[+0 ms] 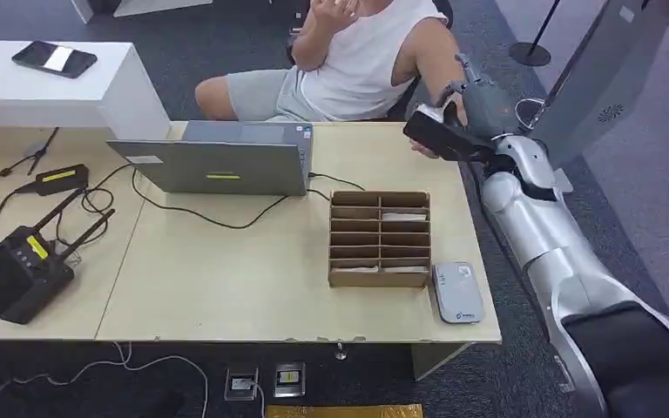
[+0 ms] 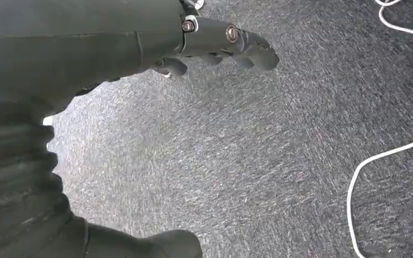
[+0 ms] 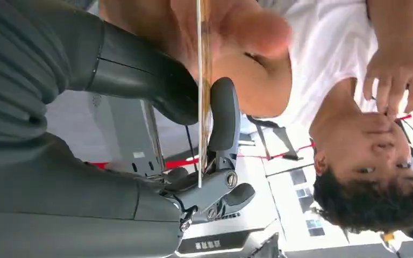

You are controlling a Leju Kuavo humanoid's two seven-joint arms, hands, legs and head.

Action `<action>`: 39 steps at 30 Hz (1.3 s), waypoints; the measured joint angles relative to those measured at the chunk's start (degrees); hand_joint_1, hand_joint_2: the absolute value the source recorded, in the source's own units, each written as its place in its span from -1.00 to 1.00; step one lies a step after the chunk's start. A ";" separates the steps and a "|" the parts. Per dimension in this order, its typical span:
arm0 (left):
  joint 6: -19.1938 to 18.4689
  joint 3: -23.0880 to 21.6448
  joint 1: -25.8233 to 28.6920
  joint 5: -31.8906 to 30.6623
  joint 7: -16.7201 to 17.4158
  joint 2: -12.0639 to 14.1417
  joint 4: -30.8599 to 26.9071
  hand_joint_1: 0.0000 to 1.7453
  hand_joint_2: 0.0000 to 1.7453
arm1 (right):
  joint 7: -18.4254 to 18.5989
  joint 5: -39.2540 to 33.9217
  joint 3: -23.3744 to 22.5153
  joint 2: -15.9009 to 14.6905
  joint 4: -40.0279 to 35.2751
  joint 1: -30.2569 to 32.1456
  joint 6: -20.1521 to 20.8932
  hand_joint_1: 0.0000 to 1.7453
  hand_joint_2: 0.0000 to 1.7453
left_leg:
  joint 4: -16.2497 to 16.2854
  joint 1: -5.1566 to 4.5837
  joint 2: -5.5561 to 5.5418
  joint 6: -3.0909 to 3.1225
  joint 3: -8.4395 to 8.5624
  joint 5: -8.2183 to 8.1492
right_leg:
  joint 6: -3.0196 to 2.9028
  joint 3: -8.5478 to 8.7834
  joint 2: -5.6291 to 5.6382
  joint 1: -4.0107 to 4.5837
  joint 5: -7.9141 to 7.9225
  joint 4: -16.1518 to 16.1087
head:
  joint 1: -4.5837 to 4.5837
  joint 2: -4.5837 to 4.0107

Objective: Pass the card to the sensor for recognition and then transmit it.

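Upper right of the head view, the right hand pinches the card edge-on at the person's hand. Best to loosen only once they grip it; the left hand hangs released

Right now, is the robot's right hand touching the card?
Touching. The right wrist view shows the card edge-on, pinched between the thumb and a dark finger of the right hand.

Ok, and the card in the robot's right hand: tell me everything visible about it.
The thin flat card appears edge-on in the right wrist view, a pale narrow strip with one gold-brown patterned face showing at a steep slant. The right hand pinches it between the thick grey thumb and a darker finger. Its far end reaches the person's hand, which seems to be taking it. In the head view, the hand is stretched past the table's far right corner toward the seated person.
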 joint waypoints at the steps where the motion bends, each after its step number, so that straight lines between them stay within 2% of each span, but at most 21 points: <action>1: 0.04 0.00 0.01 0.13 0.00 0.00 0.00 -1.00 1.00 | -0.02 -0.02 0.15 0.19 0.56 0.00 -0.06 1.00 1.00 | 0.00 0.00 0.00 0.00 0.00 0.00 | 0.00 0.00 0.00 0.00 0.00 0.00 | 0.02 0.00; 5: 0.13 0.00 0.15 0.42 0.02 0.02 0.00 -1.00 1.00 | 0.00 -0.26 0.63 0.76 2.46 -0.12 -0.74 0.94 1.00 | 0.00 0.00 0.00 0.00 0.01 0.00 | 0.00 -0.01 0.00 0.00 0.00 0.00 | 0.00 0.00; 6: 0.13 0.00 0.20 0.42 0.02 0.02 0.00 -1.00 1.00 | 0.00 -0.44 0.76 0.83 2.88 -0.11 -0.94 -0.80 1.00 | 0.00 0.00 -0.03 0.00 0.00 0.00 | 0.00 -0.01 -0.03 0.00 0.00 0.00 | 0.00 0.00; 7: 0.13 0.00 0.24 0.39 0.02 0.02 0.00 -1.00 1.00 | 0.04 -0.68 0.90 0.85 3.36 -0.10 -1.27 -1.00 1.00 | 0.01 0.00 -0.05 0.00 0.00 0.00 | 0.00 -0.01 -0.04 0.00 0.00 0.00 | 0.02 0.00; 15: 0.13 -0.02 0.29 0.39 0.02 0.04 0.00 -1.00 1.00 | 0.02 -3.61 1.03 0.81 5.05 0.36 -4.48 -1.00 1.00 | 0.01 0.00 -0.02 0.00 0.03 0.00 | 0.00 -0.03 0.05 0.00 0.00 -0.01 | 0.00 0.00; 19: 0.44 -0.02 0.49 0.66 0.02 0.02 0.00 -1.00 1.00 | -2.23 -10.00 0.85 0.61 3.97 1.38 -5.02 -1.00 1.00 | 0.02 0.00 -0.02 0.00 0.05 0.00 | 0.00 -0.02 0.06 0.00 0.00 -0.01 | 0.00 0.00; 21: 0.72 -0.02 0.73 1.07 0.02 0.04 0.00 -1.00 1.00 | -2.29 -16.93 0.41 0.28 1.00 2.70 -2.22 -1.00 1.00 | 0.02 0.00 0.00 0.00 0.06 0.00 | 0.00 -0.02 0.07 0.00 0.00 -0.01 | 0.02 0.00; 25: 0.96 -0.02 1.43 1.77 -0.50 0.15 0.02 -1.00 1.00 | 0.18 -26.98 -0.85 -1.10 -9.15 6.56 3.59 -1.00 1.00 | 0.02 0.00 -0.01 -0.01 0.04 0.00 | 0.00 -0.03 0.07 0.00 0.00 -0.01 | 0.02 0.00; 29: 1.01 -0.02 1.77 1.84 -0.59 0.28 0.00 -1.00 1.00 | 0.66 -30.65 -2.04 -2.32 -17.21 8.68 6.48 -1.00 1.00 | 0.02 0.00 0.00 -0.01 0.06 0.00 | -0.01 -0.03 0.06 0.00 -0.01 -0.01 | 0.00 0.00; 35: 1.53 0.00 2.20 3.28 -1.62 0.63 0.02 -1.00 1.00 | 3.09 -43.32 -4.50 -4.78 -30.77 14.91 16.83 -1.00 1.00 | 0.02 0.00 0.01 0.00 0.09 -0.01 | -0.01 -0.01 0.07 0.00 -0.01 -0.02 | -0.02 0.00; 39: 2.53 0.00 3.20 4.94 -2.53 0.94 0.02 -1.00 1.00 | 4.17 -44.96 -6.32 -6.81 -38.38 20.76 20.52 -1.00 1.00 | 0.01 0.01 0.01 -0.03 0.08 -0.05 | -0.01 -0.01 0.07 0.01 -0.02 -0.03 | 0.04 0.00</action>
